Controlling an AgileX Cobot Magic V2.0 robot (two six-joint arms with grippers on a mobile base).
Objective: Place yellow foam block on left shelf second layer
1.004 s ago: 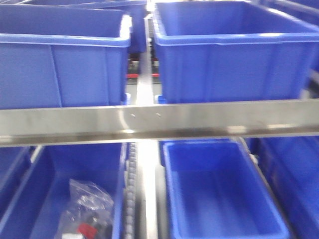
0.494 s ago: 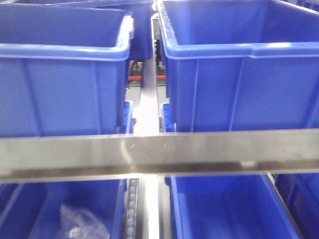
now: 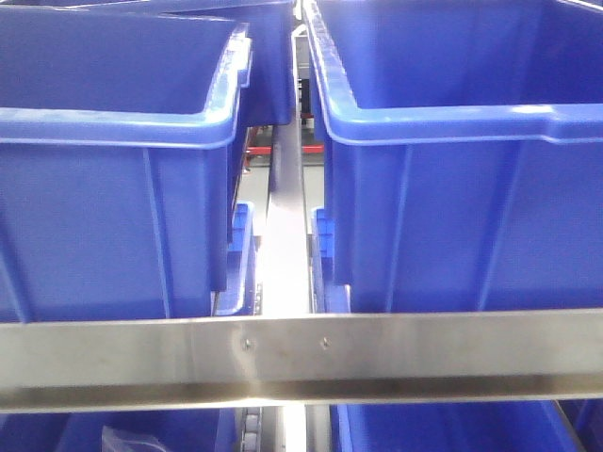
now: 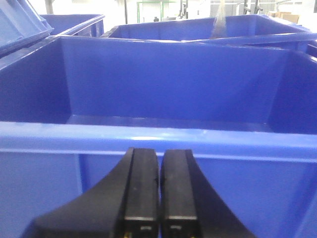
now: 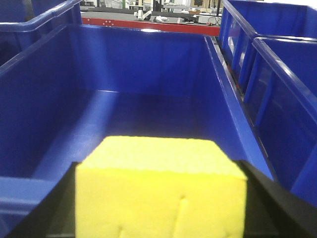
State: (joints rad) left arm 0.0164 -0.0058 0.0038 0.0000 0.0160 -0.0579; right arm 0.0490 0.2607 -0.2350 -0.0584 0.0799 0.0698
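Two large blue bins are seen side by side in the front view, a left bin (image 3: 104, 226) and a right bin (image 3: 471, 217). They are parted by one narrow metal strip (image 3: 285, 226) that runs away from the camera. One metal rail (image 3: 301, 353) is laid across the view just below them. Two smaller blue rims are glimpsed in the gap between the bins, one on each side of the strip. Slivers of more blue plastic are shown under the rail.

One yellow foam block (image 5: 161, 188) is pinched by the right jaws, one black jaw being pressed against each of its two sides. The block is held up in front of one open blue bin (image 5: 138, 64), at that bin's near end. No contents are seen on the part of the bin's floor that is shown. Two more bins are counted to the right of it and one to the left.

The left jaws are pressed together with nothing between them. They are held low before the near wall of another open bin (image 4: 163, 89). Whether that wall is touched cannot be told.
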